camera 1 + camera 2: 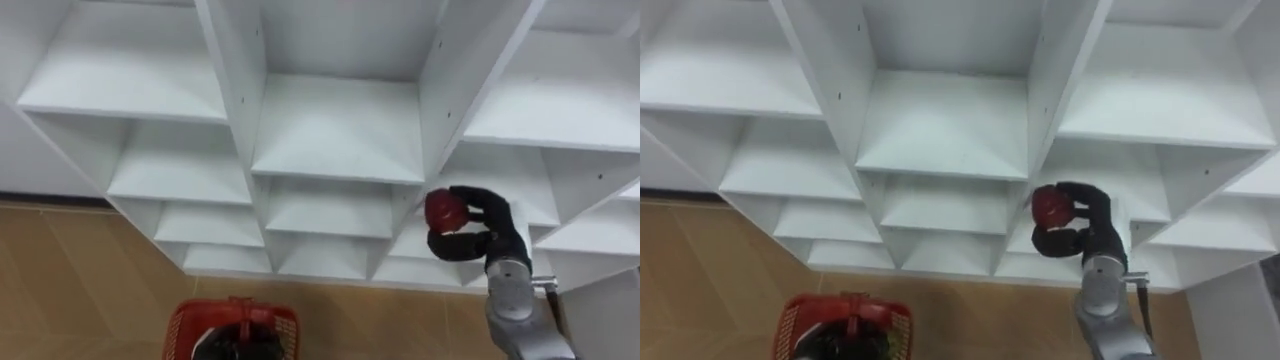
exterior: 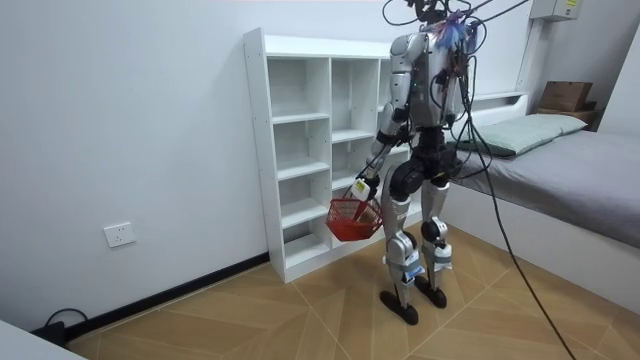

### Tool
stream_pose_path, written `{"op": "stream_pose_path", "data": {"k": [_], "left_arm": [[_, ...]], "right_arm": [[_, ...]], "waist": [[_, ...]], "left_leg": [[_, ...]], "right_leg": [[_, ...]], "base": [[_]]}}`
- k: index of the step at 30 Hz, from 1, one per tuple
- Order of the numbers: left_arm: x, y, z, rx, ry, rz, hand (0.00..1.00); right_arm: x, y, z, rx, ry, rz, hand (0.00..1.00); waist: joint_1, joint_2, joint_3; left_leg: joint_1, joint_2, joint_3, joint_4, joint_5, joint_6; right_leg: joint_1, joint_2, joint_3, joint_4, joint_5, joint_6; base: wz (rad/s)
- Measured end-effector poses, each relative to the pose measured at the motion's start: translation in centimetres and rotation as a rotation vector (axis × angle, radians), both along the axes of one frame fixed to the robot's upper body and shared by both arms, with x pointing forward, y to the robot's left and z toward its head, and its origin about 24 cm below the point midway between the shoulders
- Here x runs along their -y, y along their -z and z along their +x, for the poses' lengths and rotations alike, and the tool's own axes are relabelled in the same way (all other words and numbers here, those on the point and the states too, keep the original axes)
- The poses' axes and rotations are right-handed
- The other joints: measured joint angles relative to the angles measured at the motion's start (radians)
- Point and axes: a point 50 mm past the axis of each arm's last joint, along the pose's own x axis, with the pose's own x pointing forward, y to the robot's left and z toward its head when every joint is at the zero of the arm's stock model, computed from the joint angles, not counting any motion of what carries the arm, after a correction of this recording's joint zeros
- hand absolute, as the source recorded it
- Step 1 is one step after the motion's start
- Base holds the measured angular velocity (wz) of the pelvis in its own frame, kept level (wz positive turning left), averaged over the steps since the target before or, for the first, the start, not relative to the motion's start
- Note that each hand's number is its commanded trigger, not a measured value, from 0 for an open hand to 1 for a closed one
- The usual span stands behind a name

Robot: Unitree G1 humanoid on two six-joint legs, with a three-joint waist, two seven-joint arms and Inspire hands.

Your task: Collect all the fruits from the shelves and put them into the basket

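Gripping a red fruit [image 1: 445,210] in your right hand [image 1: 497,236] before the closet [image 1: 335,130] shelves, you've yet to drop it into the basket [image 1: 185,325] your left hand [image 2: 360,187] clasps.

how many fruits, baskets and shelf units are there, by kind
fruit: 1, red, gripped in the right hand
basket: 1, red, hanging from the left hand
shelf unit: 1, white
total: 3

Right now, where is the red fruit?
In the left eye view the red fruit is at the right, held in the right hand in front of the closet, above and right of the red basket.
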Motion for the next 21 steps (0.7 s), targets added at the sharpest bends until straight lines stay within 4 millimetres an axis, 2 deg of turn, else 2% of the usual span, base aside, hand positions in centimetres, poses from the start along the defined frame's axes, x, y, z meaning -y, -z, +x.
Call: {"op": "stream_pose_path", "data": {"k": [7,16,21], "left_arm": [[0.9,-0.4,0.6,0.034,-0.001,-0.034,1.00],[2.1,-1.1,1.6,0.094,-0.025,-0.093,1.00],[2.4,-1.1,1.5,0.085,-0.041,-0.082,1.00]], "right_arm": [[-0.9,0.6,-2.5,-0.038,-0.109,-0.009,1.00],[-3.5,0.2,-3.6,-0.043,-0.240,0.044,1.00],[-4.0,0.7,-4.1,-0.085,-0.295,0.031,1.00]], "waist": [[-0.015,0.003,0.0006],[-0.038,0.005,0.0032],[-0.040,0.010,0.0066]], "left_leg": [[0.053,0.006,0.028,-0.005,0.000,0.000],[0.069,0.013,0.050,-0.022,-0.002,-0.003],[0.078,0.014,0.063,-0.038,-0.002,-0.003]], "right_leg": [[0.039,0.010,0.038,-0.004,0.005,0.000],[0.045,0.018,0.044,-0.017,0.010,-0.002],[0.040,0.019,0.062,-0.017,0.010,-0.002]], "base": [[-0.13],[-0.07],[-0.09]]}}
